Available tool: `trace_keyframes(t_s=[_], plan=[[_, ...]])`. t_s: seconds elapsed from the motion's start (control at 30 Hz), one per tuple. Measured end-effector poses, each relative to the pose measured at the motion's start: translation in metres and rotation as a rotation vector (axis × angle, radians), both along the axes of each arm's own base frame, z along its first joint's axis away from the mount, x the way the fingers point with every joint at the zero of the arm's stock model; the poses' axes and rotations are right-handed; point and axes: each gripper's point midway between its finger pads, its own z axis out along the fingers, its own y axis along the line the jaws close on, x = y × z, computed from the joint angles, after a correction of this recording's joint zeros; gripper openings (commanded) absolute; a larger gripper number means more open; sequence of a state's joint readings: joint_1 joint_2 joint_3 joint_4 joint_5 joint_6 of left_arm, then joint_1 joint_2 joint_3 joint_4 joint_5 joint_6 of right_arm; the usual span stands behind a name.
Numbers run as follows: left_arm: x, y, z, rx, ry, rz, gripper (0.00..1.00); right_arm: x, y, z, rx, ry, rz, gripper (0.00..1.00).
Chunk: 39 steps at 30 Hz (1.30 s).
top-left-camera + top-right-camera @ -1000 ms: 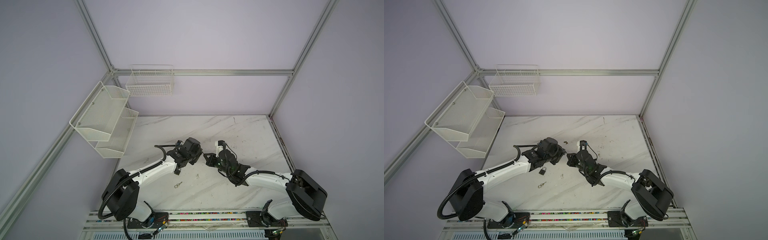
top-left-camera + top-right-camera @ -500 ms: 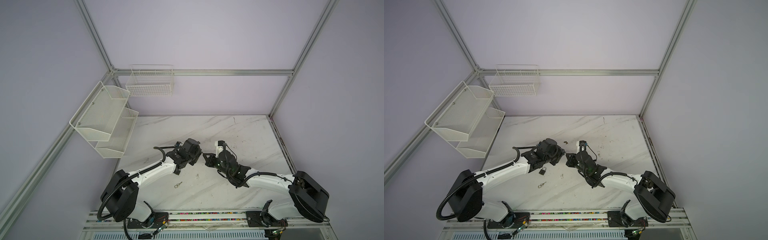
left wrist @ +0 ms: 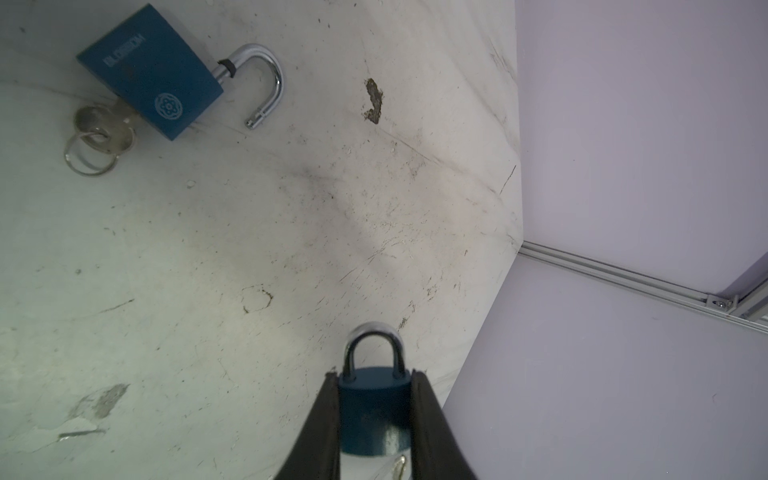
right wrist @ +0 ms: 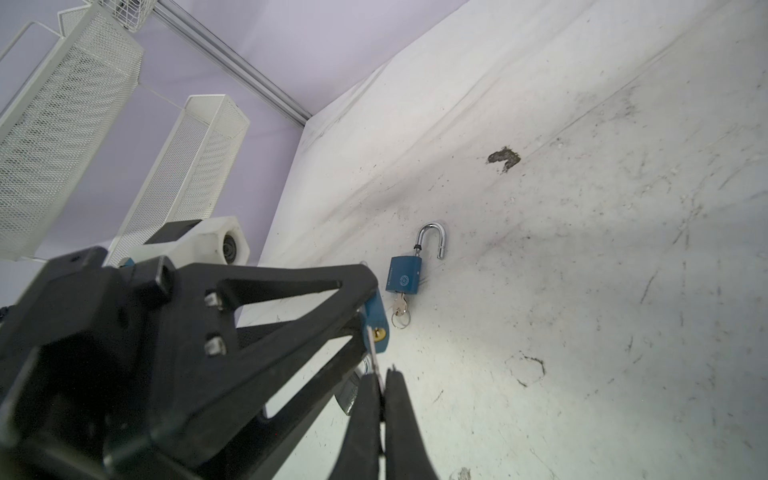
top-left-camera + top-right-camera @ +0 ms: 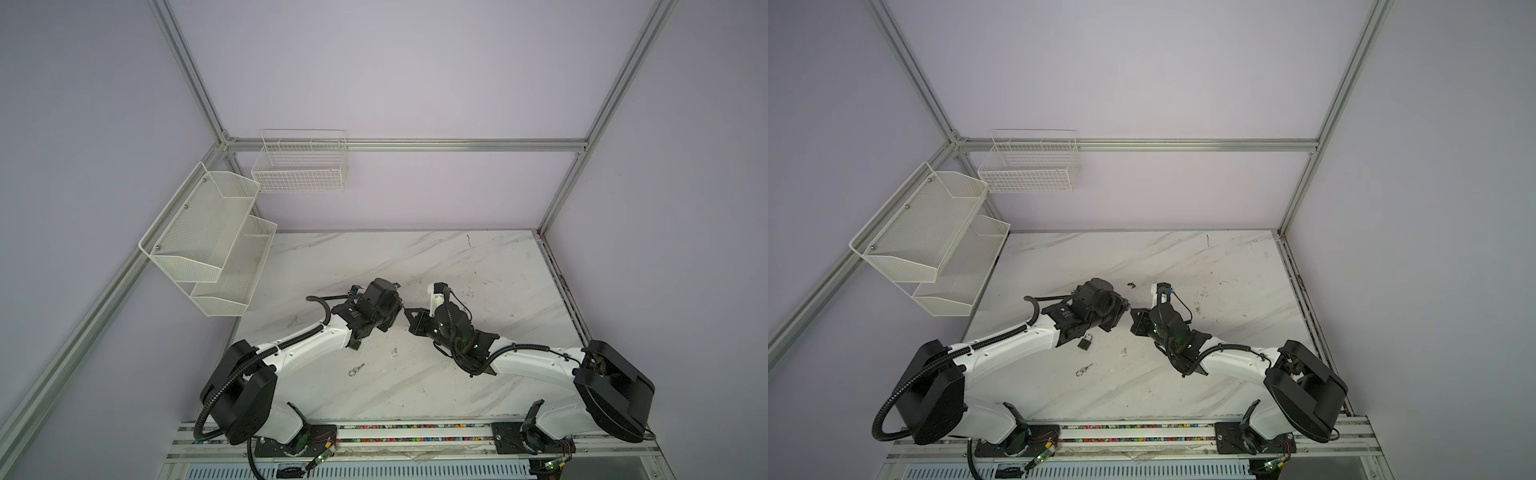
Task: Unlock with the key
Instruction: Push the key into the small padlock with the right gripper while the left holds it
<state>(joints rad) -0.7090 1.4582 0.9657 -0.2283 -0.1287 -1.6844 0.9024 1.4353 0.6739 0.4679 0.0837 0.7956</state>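
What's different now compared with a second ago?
Almost nothing visibly moved. The left gripper still clamps the blue padlock, and the right gripper still pinches the key at its keyhole. The small padlock and the loose key lie where they were on the table.

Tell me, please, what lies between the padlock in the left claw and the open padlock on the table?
Nothing: in the left wrist view, only bare, scuffed table separates the held padlock from the open padlock.

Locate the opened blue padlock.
In both wrist views the opened blue padlock lies flat on the marble table, key in its keyhole, near a dark stain and apart from the closed padlock in the left gripper.
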Motion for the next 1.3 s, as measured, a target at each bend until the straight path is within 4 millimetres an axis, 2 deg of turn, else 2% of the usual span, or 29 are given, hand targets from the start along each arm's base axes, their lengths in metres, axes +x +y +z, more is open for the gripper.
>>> trace_keyframes(t_s=[0.8, 0.9, 1.07, 1.3], plan=[[0.004, -0.003, 0.003, -0.043, -0.019, 0.016, 0.0, 0.001, 0.002, -0.01, -0.033, 0.002, 0.007, 0.0], [0.004, -0.002, 0.005, -0.042, -0.021, 0.018, 0.0, 0.003, 0.002, -0.005, -0.035, -0.012, 0.006, 0.0], [0.002, 0.001, 0.021, -0.062, -0.053, 0.019, 0.0, 0.005, 0.003, 0.014, -0.019, -0.054, 0.007, 0.0], [0.002, 0.002, 0.024, -0.062, -0.062, 0.018, 0.0, 0.005, 0.004, 0.016, -0.022, -0.066, 0.012, 0.0]])
